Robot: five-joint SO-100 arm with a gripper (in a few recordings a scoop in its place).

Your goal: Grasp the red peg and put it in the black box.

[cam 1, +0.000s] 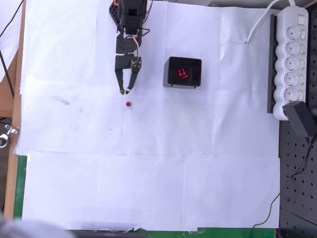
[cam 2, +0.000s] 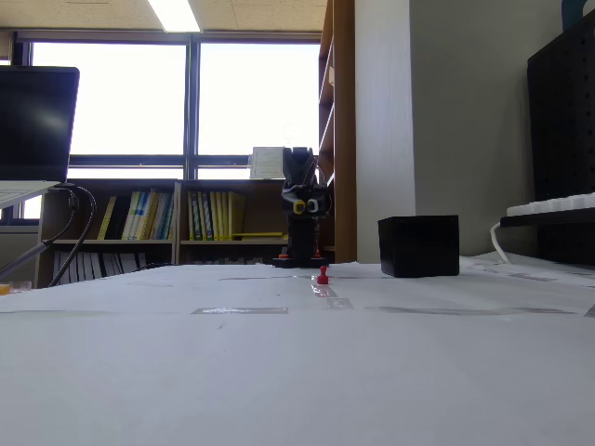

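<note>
In the overhead view the red peg (cam 1: 128, 104) stands alone on the white paper-covered worktop (cam 1: 148, 188), left of centre in the upper half of the frame, just below the end effector (cam 1: 124, 91), whose two dark fingers converge to nearly touching tips with nothing between them. The fixed view shows the red peg (cam 2: 323, 275) upright with a rounded head on a narrower stem, so it looks hard, very light and easily toppled; pinching the head squarely from both sides seems the safest hold. The black box (cam 1: 183, 72), a thick-walled glossy plastic square right of the arm, already contains red pegs (cam 1: 183, 74).
</note>
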